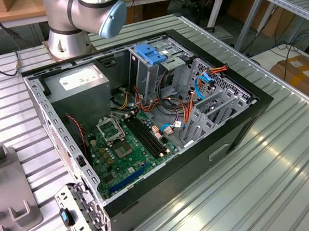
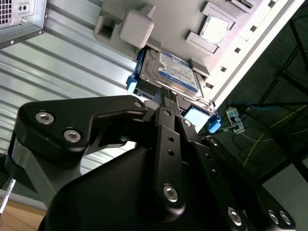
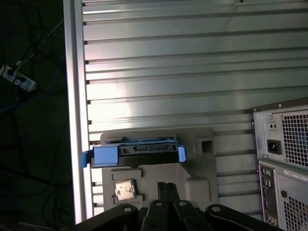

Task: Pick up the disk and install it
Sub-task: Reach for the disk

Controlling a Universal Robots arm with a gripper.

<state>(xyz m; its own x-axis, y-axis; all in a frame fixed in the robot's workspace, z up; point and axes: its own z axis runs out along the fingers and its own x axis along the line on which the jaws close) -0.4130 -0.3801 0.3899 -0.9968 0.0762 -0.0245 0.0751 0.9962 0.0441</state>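
Resting on holder (image 2: 137,26), disk (image 2: 175,72) beyond closed jaws

You have open room above disk (image 2: 179,72); fixture blocks (image 2: 136,28) flank it; case (image 3: 284,159) near, not touching.

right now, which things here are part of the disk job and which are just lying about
Job: disk, gripper, grey holder under the disk, open case.
Lying about: chip, power supply, power strip.
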